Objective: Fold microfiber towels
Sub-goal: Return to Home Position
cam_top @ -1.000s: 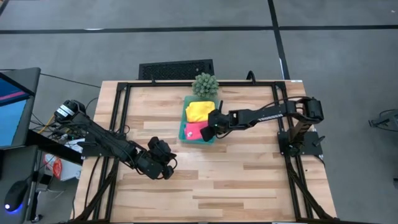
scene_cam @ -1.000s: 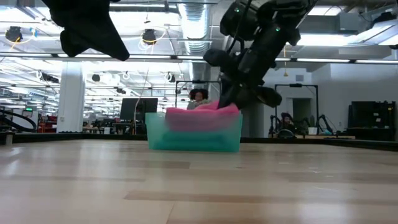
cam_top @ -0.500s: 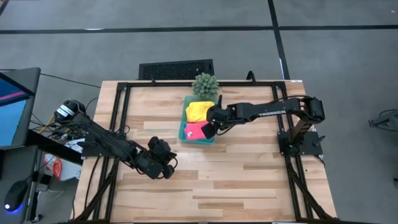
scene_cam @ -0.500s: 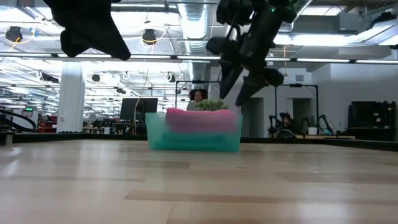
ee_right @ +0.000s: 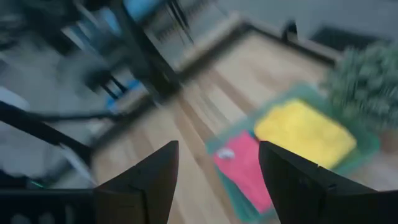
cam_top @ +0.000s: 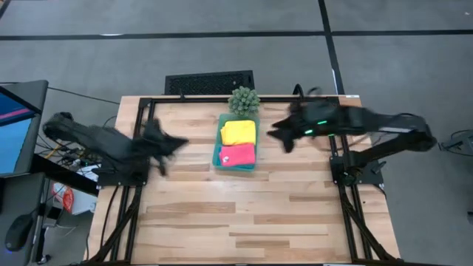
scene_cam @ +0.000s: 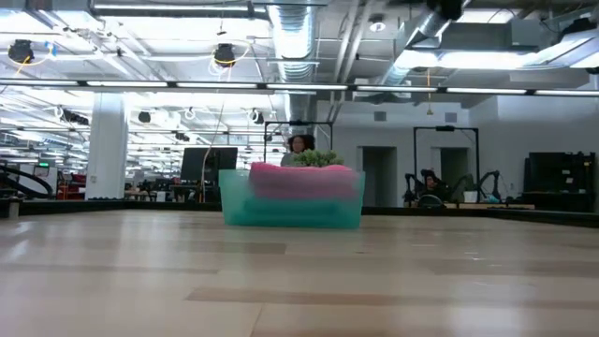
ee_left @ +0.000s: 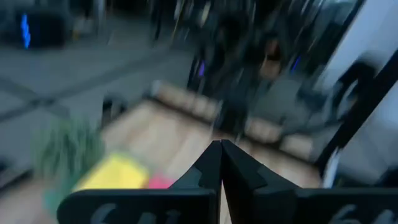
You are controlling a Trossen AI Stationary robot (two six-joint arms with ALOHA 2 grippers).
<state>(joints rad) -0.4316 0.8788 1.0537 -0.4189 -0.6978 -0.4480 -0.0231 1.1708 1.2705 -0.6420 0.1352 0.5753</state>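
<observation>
A translucent teal tray (cam_top: pixel 217 148) stands at the table's far middle. In it lie two folded microfiber towels side by side: a yellow one (cam_top: pixel 239 133) at the far end and a pink one (cam_top: pixel 238 155) at the near end. The right wrist view shows the same pink towel (ee_right: pixel 239 165) and yellow towel (ee_right: pixel 305 134). My left gripper (ee_left: pixel 221 158) is shut and bare, raised over the table's left part (cam_top: pixel 174 142). Raised to the right of the tray, my right gripper (ee_right: pixel 217 148) is open, with nothing between its fingers (cam_top: pixel 279 137).
A small spiky green plant (cam_top: pixel 244 100) stands just beyond the tray's far end. A black metal frame (cam_top: pixel 148 111) runs along the table's left, far and right edges. Bare wood (cam_top: pixel 244 214) fills the near half of the table.
My right gripper has opened and let go of the pink towel, which stays in the tray. It has then risen and drawn back toward the table's right edge. My left gripper, still shut, has risen and gone toward the far left.
</observation>
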